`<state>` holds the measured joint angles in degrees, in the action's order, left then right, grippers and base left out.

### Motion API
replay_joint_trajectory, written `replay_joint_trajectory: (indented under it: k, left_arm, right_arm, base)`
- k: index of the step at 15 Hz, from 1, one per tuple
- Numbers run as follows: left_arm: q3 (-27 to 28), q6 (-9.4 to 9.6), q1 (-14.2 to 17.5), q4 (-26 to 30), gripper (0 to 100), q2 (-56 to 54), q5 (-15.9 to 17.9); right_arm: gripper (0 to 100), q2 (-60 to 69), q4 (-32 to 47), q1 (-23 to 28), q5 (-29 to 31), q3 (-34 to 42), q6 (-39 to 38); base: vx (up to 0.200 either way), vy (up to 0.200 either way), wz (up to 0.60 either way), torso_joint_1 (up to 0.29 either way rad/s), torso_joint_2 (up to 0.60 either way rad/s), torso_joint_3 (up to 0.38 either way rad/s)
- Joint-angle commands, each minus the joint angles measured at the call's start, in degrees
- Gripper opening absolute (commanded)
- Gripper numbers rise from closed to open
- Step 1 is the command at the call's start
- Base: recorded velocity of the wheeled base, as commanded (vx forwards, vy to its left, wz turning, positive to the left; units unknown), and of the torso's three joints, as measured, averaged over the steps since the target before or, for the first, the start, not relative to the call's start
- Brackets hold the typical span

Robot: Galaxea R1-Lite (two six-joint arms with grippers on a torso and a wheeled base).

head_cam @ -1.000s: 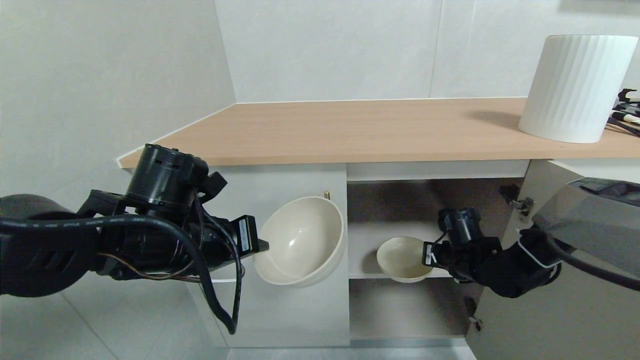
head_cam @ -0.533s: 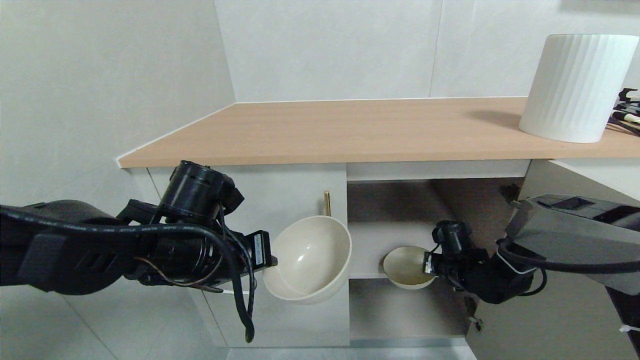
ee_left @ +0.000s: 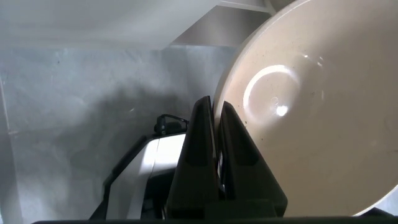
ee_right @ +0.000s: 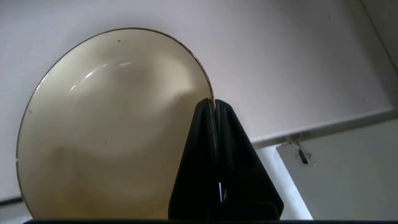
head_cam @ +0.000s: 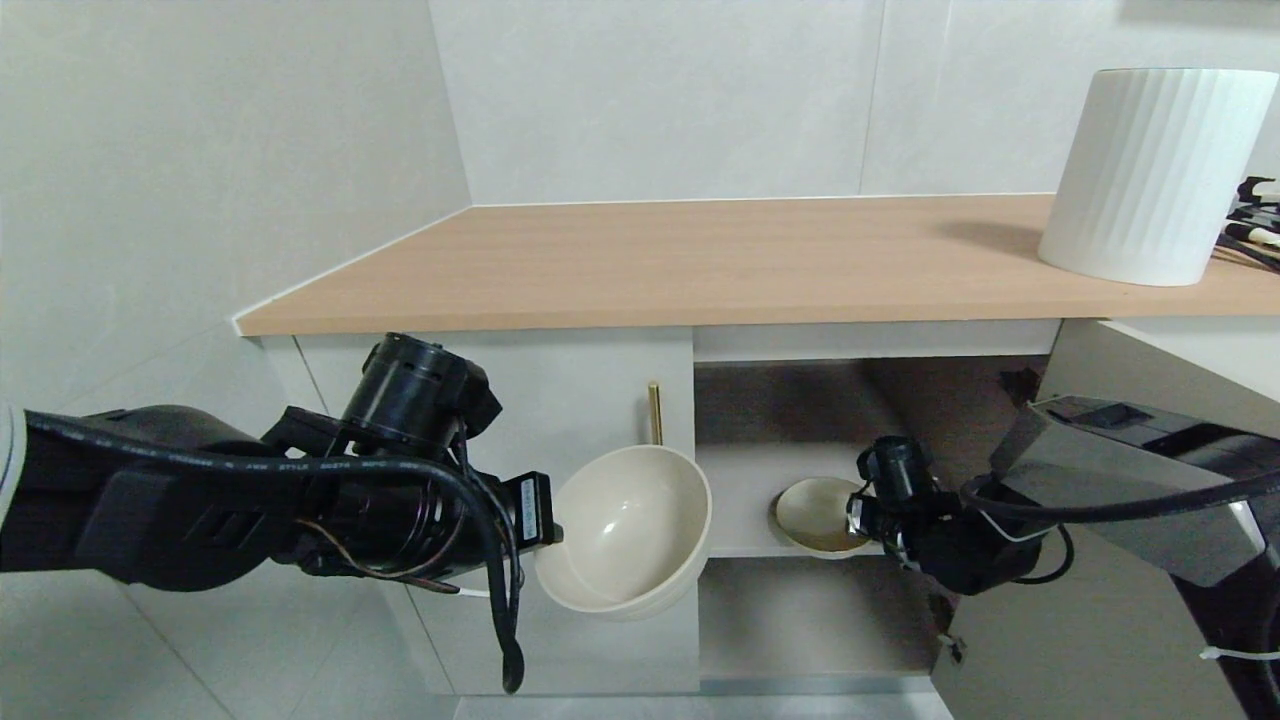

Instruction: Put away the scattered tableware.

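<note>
Large bowl [head_cam: 625, 530] rim pinched in left gripper [head_cam: 552, 534]; small bowl [head_cam: 813, 514] rim pinched in right gripper [head_cam: 853, 516].

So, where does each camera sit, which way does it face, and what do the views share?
Head view: on the head, facing forward and down at the countertop and open cabinet; both arms show, with left gripper and right gripper.
Left wrist view: on the left wrist, facing along its shut fingers to the large bowl.
Right wrist view: on the right wrist, facing along its shut fingers to the small bowl.
Shared: head and wrist views both show each held bowl.
</note>
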<state>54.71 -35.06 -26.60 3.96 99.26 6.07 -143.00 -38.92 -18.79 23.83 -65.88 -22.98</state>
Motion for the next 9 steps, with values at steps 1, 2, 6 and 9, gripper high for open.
replay_joint_trajectory:
  k: [1,2,6,9]
  left_arm:
    - [-0.04,-0.01,-0.03,-0.01,0,0.15,-0.01]
    - [0.04,-0.01,-0.03,-0.01,0,0.24,-0.01]
    - [-0.04,-0.01,-0.12,-0.01,0,0.24,-0.01]
    - [-0.13,-0.01,-0.56,-0.01,0,0.15,-0.09]
  right_arm:
    - [0,-1.06,-0.01,0.24,-0.01,-0.92,0.04]
    - [0,-1.85,0.52,0.42,0.16,-2.24,0.04]
    - [0,-3.34,2.71,1.03,2.18,-6.37,0.04]
    - [0,-3.96,3.77,1.30,2.53,-8.39,0.04]
  base:
    - [0.000,0.000,0.00,0.000,0.00,0.000]
    - [0.000,0.000,0.00,0.000,0.00,0.000]
    - [0.000,0.000,0.00,0.000,0.00,0.000]
    - [0.000,0.000,0.00,0.000,0.00,0.000]
